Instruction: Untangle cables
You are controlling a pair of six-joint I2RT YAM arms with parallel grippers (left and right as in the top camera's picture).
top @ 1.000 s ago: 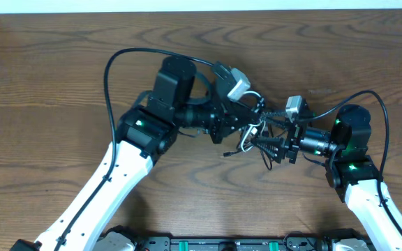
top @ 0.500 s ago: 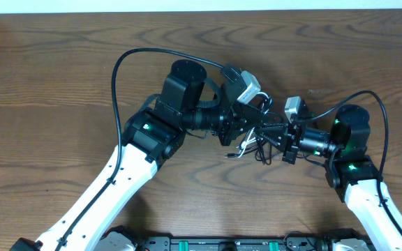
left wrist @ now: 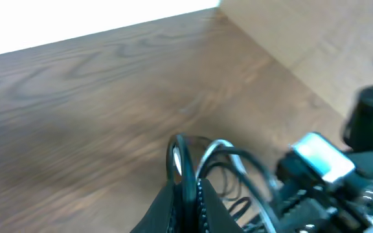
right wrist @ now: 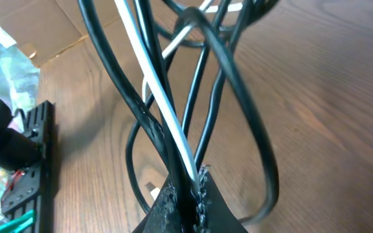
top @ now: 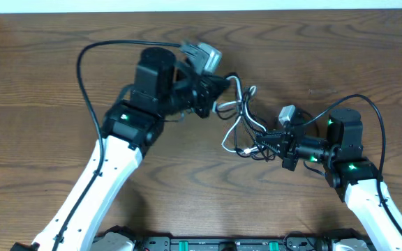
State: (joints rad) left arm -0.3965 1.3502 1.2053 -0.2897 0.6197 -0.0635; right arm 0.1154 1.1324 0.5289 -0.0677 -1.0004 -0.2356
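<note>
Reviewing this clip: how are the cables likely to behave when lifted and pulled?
Likely floppy: the cables curl in loose loops between the left end effector and right end effector. Probably light, being thin. Crossed strands may snag rather than slide free.

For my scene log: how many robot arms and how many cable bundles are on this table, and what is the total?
Robot arms: 2, the left arm and the right arm
Cable tangle: 1, black and white cords, too knotted to count singly
Total: 3
</note>
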